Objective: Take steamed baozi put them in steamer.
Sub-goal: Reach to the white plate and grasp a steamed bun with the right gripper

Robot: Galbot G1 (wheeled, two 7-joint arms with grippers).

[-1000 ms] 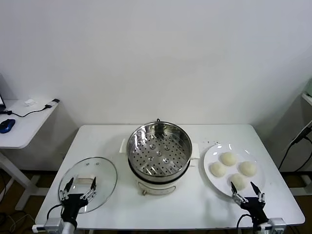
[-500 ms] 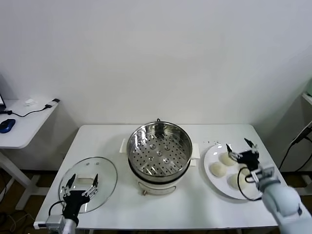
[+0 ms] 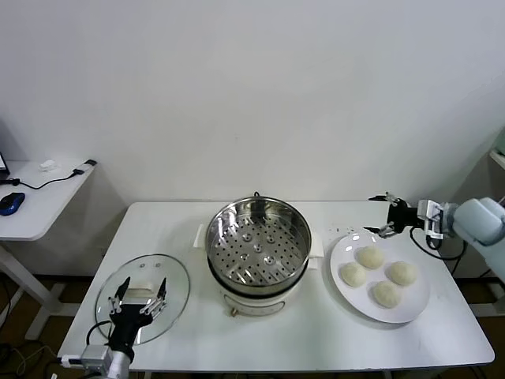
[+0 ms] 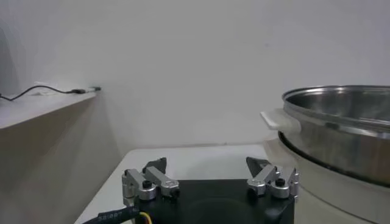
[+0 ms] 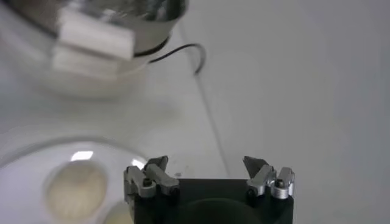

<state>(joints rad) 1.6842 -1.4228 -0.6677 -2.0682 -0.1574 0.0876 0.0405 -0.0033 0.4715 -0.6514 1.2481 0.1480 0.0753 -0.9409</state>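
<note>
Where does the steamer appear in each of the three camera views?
Head view: the steamer stands at the table's centre, between the glass lid and the plate.
Left wrist view: its steel rim fills the right edge.
Right wrist view: it is in the upper left corner.
Shared landmark: the steamer's white side handle.

The right arm reached in from the right side of the head view, held roughly level, its forearm pale and its wrist dark. The right gripper (image 3: 385, 213) pointed toward the robot's left with its two fingers spread wide apart and nothing between them. The left arm stayed low at the near left edge, and the left gripper (image 3: 140, 290) pointed away from the body, fingers likewise wide apart and empty.
</note>
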